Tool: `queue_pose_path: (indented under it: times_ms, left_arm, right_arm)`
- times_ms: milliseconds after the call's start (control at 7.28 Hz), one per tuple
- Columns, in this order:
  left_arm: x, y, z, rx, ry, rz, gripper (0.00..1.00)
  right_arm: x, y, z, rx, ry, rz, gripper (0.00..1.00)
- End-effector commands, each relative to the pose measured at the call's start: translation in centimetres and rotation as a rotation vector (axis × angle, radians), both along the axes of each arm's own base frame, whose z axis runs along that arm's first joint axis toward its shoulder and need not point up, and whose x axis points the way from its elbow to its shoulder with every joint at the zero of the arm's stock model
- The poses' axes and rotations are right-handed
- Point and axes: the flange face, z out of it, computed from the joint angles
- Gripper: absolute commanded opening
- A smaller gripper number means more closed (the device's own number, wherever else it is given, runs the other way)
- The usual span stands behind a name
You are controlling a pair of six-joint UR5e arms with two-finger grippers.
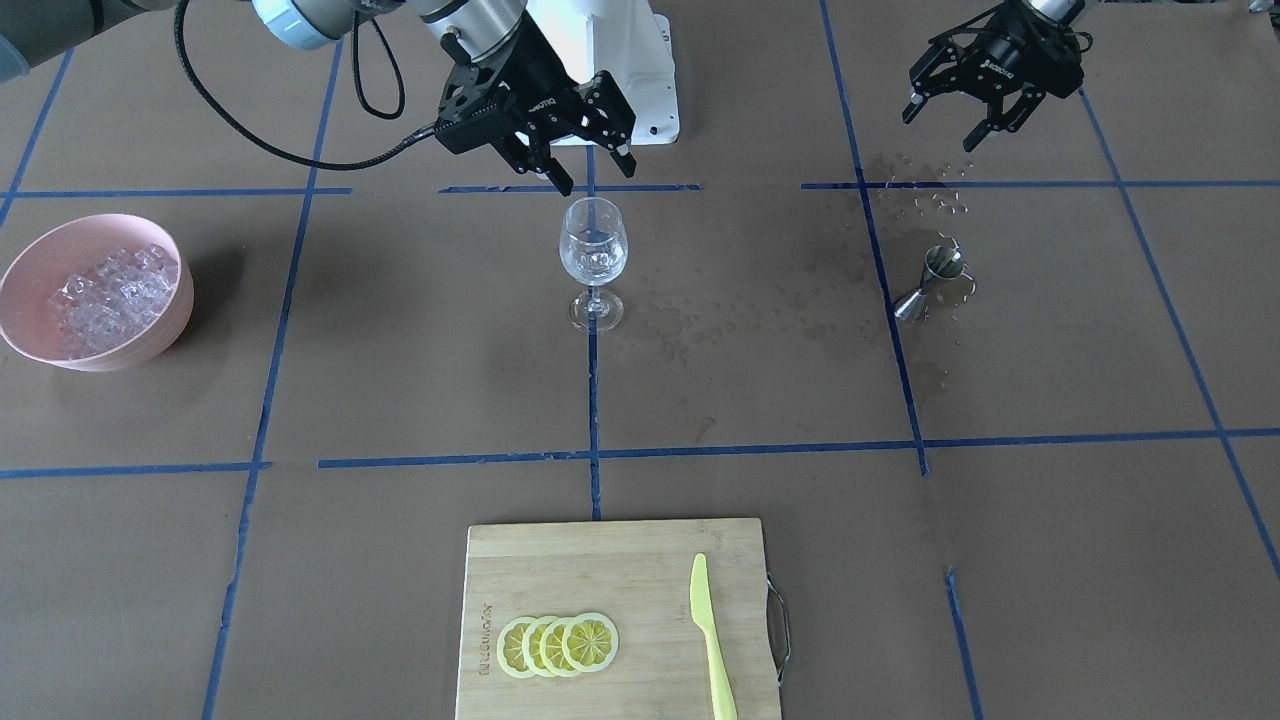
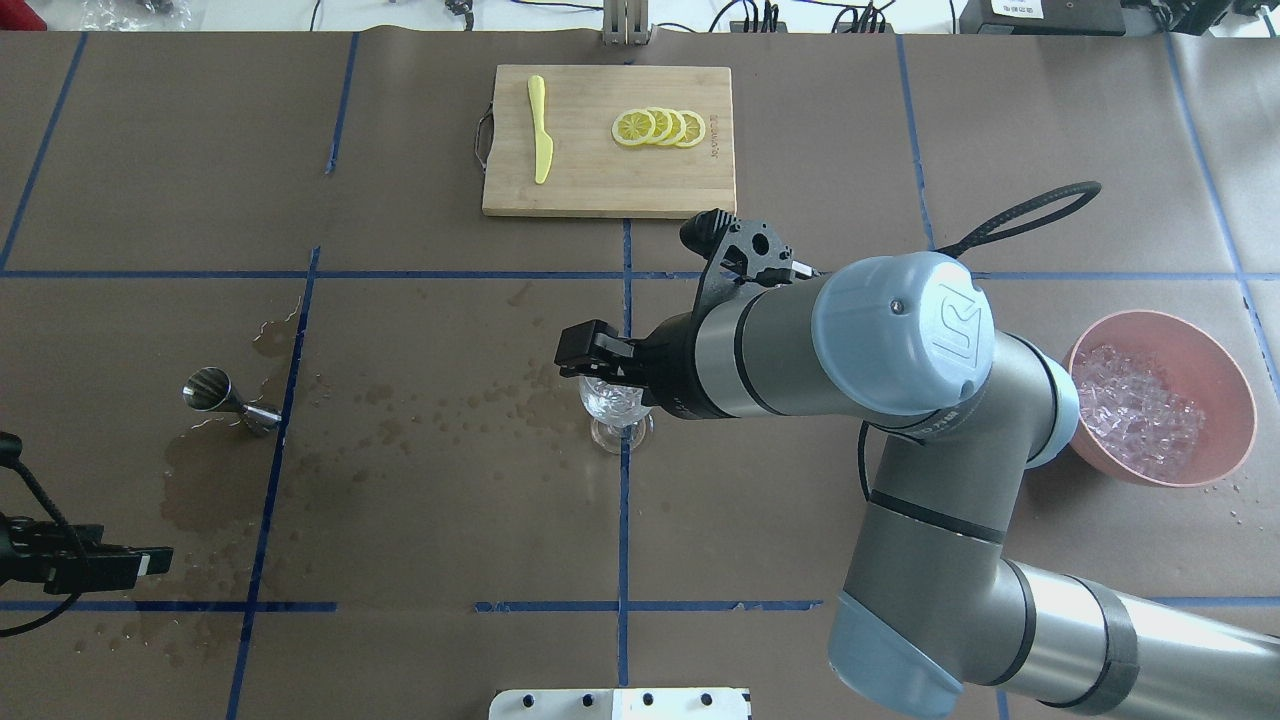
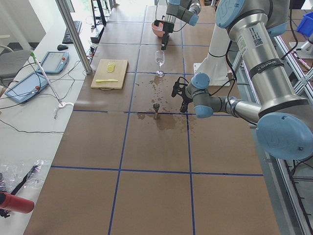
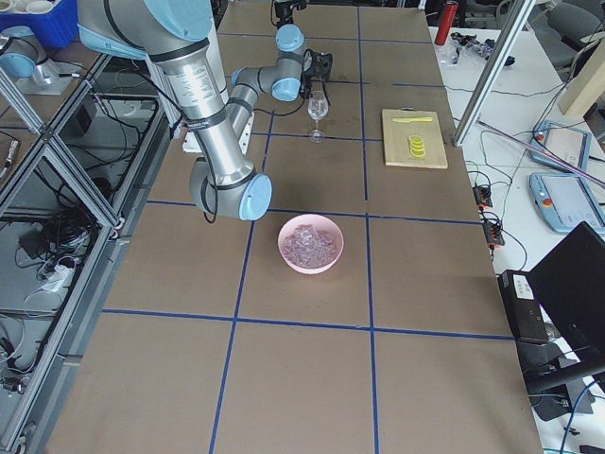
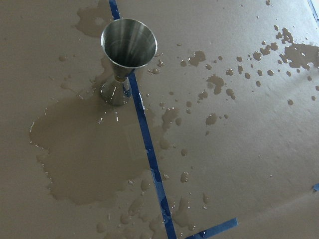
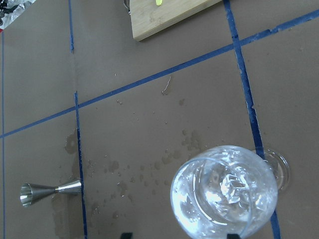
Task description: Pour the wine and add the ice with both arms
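Observation:
A clear wine glass [image 1: 594, 258] stands upright at the table's middle, with glassy ice pieces in its bowl [image 6: 224, 195]. I cannot make out any wine in it. My right gripper [image 1: 597, 172] hovers open just above and behind the glass rim, holding nothing. More ice [image 1: 108, 290] is heaped in a pink bowl [image 2: 1236, 400] off to the right arm's side. My left gripper [image 1: 940, 128] hangs open and empty above the table, near the robot's side of a steel jigger [image 5: 125, 55]. The jigger stands upright in a wet puddle [image 5: 89, 149].
Splashes [image 2: 430, 400] darken the brown paper between the jigger [image 2: 225, 398] and the glass [image 2: 615, 408]. A bamboo cutting board [image 1: 600, 560] at the far edge carries lemon slices [image 1: 558, 644] and a yellow knife [image 1: 710, 640]. The white pedestal [image 1: 630, 70] stands behind the glass.

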Motion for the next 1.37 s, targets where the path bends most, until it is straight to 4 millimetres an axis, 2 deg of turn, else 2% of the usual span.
queue_pose_path:
  times_ms: [0, 137, 275, 549, 824, 961, 1236]
  left_arm:
    - [-0.6, -0.1, -1.1, -0.055, 0.003, 0.059, 1.0]
    - [-0.9, 0.3, -1.1, -0.089, 0.018, 0.115, 1.0]
    - [-1.3, 0.0, -1.2, -0.09, 0.023, 0.11, 1.0]
    - [-1.5, -0.1, -0.8, -0.093, 0.003, 0.127, 1.0]
    - [-3.4, -2.2, -0.2, 0.018, -0.054, 0.11, 1.0]
    - [-4.6, -3.6, 0.0, 0.072, -0.086, 0.089, 1.0]
    - [-6.8, -8.0, -0.6, 0.161, -0.186, 0.048, 1.0]
  right_arm:
    - [1.7, -0.6, -0.6, -0.003, 0.004, 0.019, 1.0]
    - [3.8, -1.2, -0.9, -0.028, 0.041, 0.011, 1.0]
    - [7.1, -2.2, -1.6, -0.05, 0.042, 0.0, 1.0]
    - [11.8, -5.9, 0.5, -0.066, 0.069, 0.024, 1.0]
    - [14.2, -8.1, 4.4, -0.001, 0.16, 0.04, 1.0]
    - [14.8, -9.0, 6.0, 0.027, 0.241, 0.023, 1.0]
    - [16.2, -10.9, 8.1, 0.084, 0.38, -0.021, 1.0]
